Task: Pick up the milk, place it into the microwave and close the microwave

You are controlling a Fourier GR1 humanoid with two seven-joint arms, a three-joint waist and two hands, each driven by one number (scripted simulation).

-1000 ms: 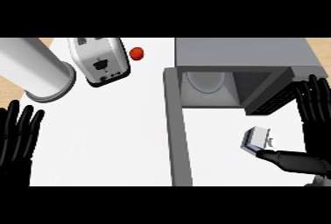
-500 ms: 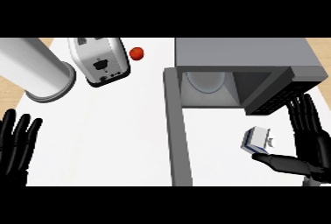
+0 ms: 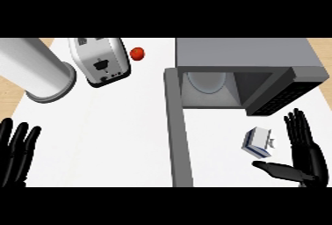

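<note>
A small white and blue milk carton [image 3: 258, 142] sits on the counter in front of the microwave [image 3: 243, 70], near the view's right side. The microwave's door [image 3: 179, 127] hangs open toward me, showing a white turntable plate [image 3: 206, 81] inside. My right hand [image 3: 303, 154] is open just right of the carton, fingers straight, thumb stretched out below the carton. A small gap separates hand and carton. At the lower left edge my left hand [image 3: 16, 151] rests open, fingers up.
A white toaster [image 3: 100, 61] stands at the back left with a red tomato [image 3: 137, 53] beside it. A large white cylinder [image 3: 35, 70] lies at the far left. The open door splits the counter down its middle.
My right hand has dropped toward the lower edge and now sits level with the carton. My left hand has also sunk lower. The carton has not moved.
</note>
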